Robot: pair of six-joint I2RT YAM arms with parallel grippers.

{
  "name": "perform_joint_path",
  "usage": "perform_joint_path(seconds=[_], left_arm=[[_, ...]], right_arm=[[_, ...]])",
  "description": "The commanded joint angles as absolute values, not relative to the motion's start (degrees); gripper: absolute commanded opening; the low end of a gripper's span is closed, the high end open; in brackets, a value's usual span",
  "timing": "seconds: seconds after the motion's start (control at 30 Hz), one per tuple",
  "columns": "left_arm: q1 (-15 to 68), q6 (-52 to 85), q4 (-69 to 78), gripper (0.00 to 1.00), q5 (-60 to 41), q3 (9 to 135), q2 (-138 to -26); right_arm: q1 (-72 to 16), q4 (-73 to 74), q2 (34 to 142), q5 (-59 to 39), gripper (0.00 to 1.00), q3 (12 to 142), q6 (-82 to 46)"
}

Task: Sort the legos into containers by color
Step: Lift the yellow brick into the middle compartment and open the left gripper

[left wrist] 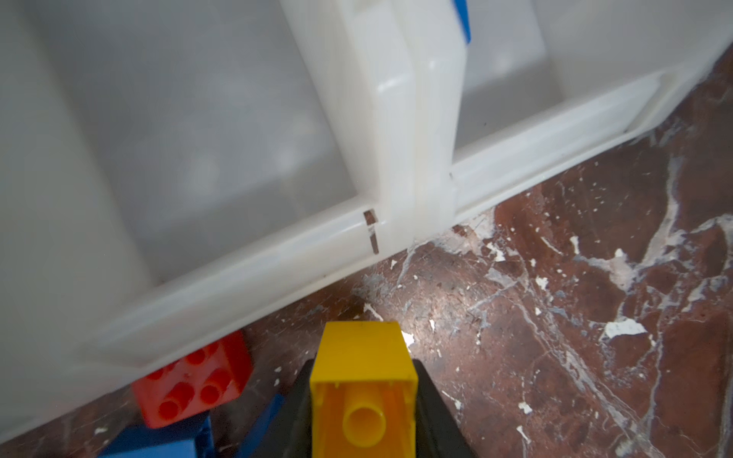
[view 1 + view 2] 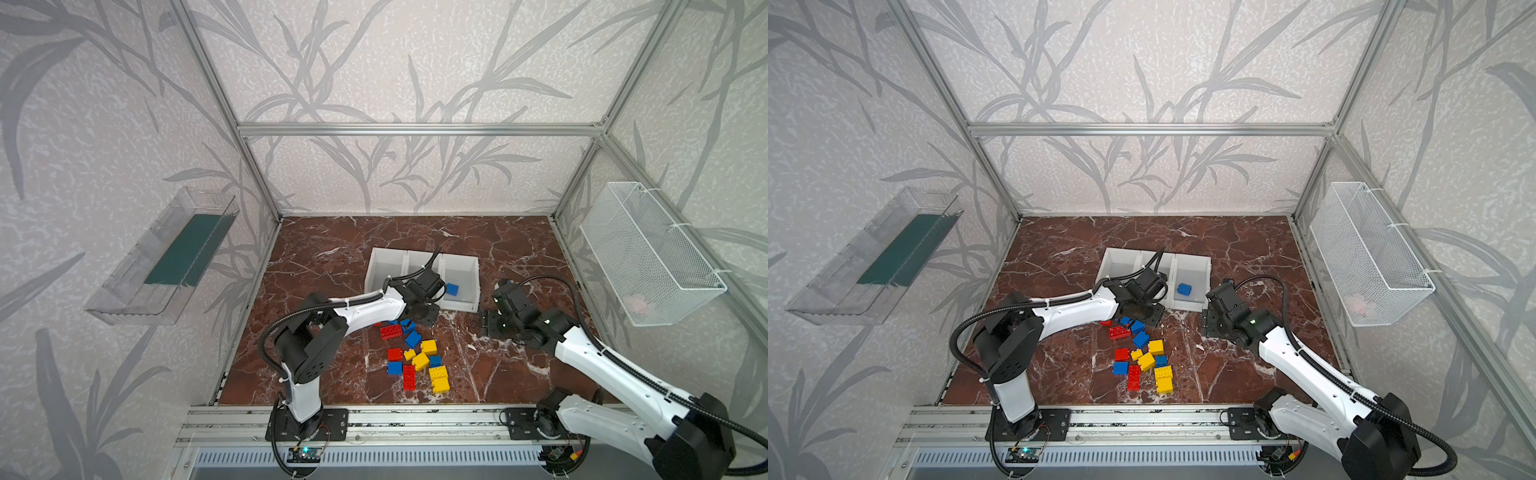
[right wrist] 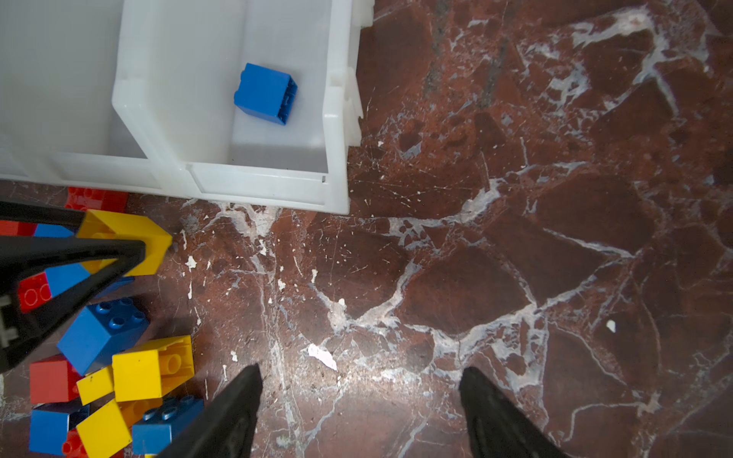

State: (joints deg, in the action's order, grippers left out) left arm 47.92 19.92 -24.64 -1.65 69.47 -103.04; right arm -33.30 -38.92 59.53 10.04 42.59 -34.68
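Note:
My left gripper [image 1: 363, 368] is shut on a yellow brick [image 1: 363, 357], hollow underside toward the camera. It hangs just in front of the low front of the white containers [image 1: 254, 273], near the wall between the middle and right bins. The right wrist view also shows this yellow brick [image 3: 131, 234]. In both top views the left gripper [image 2: 424, 309] [image 2: 1144, 311] hides it. One blue brick [image 2: 452, 289] [image 3: 265, 94] lies in the right bin. The other legos [image 2: 415, 357] [image 2: 1144, 357] lie in a loose pile. My right gripper [image 3: 359, 380] [image 2: 490, 324] is open over bare marble.
A red brick [image 1: 194, 380] lies against the front of the bins, beside a blue one. A white wire mesh basket [image 2: 648, 253] hangs on the right wall and a clear tray with a green base [image 2: 166, 257] on the left wall. Aluminium posts frame the table.

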Motion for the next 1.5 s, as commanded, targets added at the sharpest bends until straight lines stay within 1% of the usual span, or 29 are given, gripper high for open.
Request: perform_joint_path(seconds=[0.0, 0.13, 0.33, 0.5, 0.7, 0.77, 0.9, 1.0, 1.1, 1.27, 1.47], left_arm=[[47.3, 20.4, -26.0, 0.28, 3.8, 72.8, -98.1], [44.3, 17.7, -25.3, 0.28, 4.3, 75.7, -98.4], [39.7, 16.5, -26.0, 0.28, 3.5, 82.1, -105.4], [38.3, 15.6, -29.2, 0.29, 0.3, 88.2, -110.7], [38.2, 16.3, -28.8, 0.31, -0.4, 88.4, -111.9], [38.2, 16.5, -28.6, 0.36, -0.3, 88.0, -111.8], [38.2, 17.4, -27.9, 0.53, -0.9, 87.3, -111.0], [38.2, 17.6, -26.3, 0.6, -2.1, 86.0, -110.0], [38.2, 17.6, -26.2, 0.61, -2.6, 85.4, -109.2], [38.2, 17.6, -26.5, 0.62, -1.9, 82.5, -106.1], [37.9, 18.4, -27.3, 0.62, 1.4, 74.8, -99.0]], right_arm=[[-33.3, -41.3, 57.7, 11.3, 0.79, 42.6, -34.9], [-33.3, -41.8, 57.0, 11.8, 0.79, 42.6, -35.0], [-33.3, -41.7, 57.2, 11.4, 0.78, 42.6, -35.4], [-33.3, -42.5, 56.4, 11.8, 0.78, 42.7, -35.3], [-33.3, -43.2, 54.8, 12.5, 0.78, 42.1, -35.7], [-33.3, -43.2, 54.8, 12.5, 0.78, 41.9, -35.9], [-33.3, -43.0, 54.8, 12.3, 0.78, 41.7, -36.0], [-33.2, -43.0, 54.9, 12.3, 0.78, 41.7, -36.0], [-33.2, -43.0, 54.9, 12.2, 0.78, 41.7, -36.0], [-33.3, -42.8, 54.7, 12.0, 0.78, 41.2, -36.1], [-33.3, -41.6, 54.8, 11.5, 0.78, 40.5, -35.8]])
